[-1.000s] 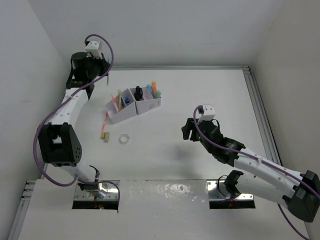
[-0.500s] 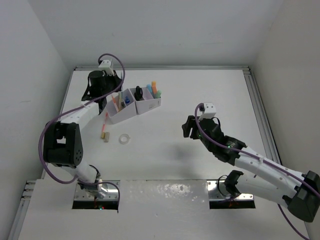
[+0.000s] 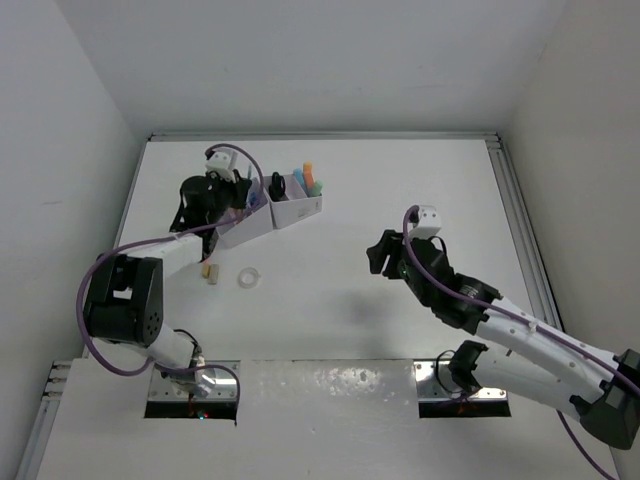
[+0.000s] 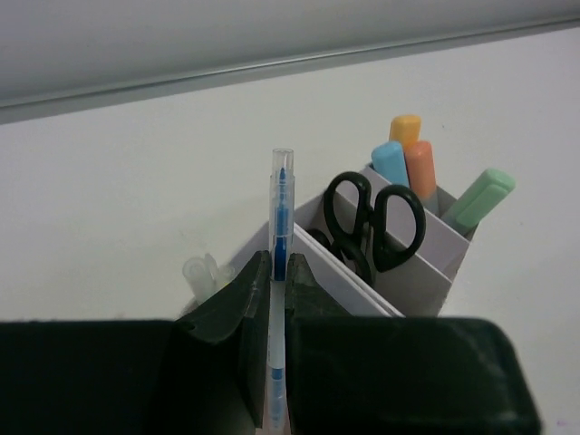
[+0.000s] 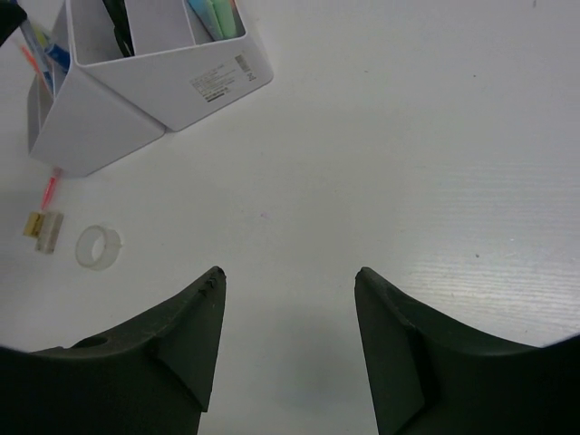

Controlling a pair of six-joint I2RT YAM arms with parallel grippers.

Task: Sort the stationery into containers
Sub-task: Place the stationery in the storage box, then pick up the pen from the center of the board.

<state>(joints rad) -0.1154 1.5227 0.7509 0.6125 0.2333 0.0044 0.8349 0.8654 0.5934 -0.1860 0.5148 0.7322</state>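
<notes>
My left gripper point(image 4: 279, 265) is shut on a clear pen with a blue core point(image 4: 281, 195), held upright, tip up, right over the left end of the pale lilac organiser point(image 4: 412, 272). In the top view the left gripper point(image 3: 243, 196) is at the organiser's point(image 3: 285, 212) left compartments. Black-handled scissors point(image 4: 367, 217) stand in the middle compartment. Orange, blue and green highlighters point(image 4: 419, 165) stand in the right one. My right gripper point(image 5: 288, 272) is open and empty above bare table, well right of the organiser point(image 5: 172, 86).
A clear tape ring point(image 3: 248, 277) lies on the table in front of the organiser and shows in the right wrist view point(image 5: 97, 246). Small beige pieces point(image 5: 43, 228) lie to its left, and a pink pen point(image 5: 50, 188) lies beside the organiser's left end. Walls rise close at left and back.
My left arm has swung from the far left corner rightward and nearer, bringing the pen over the organiser's left end. The right arm has barely shifted.
</notes>
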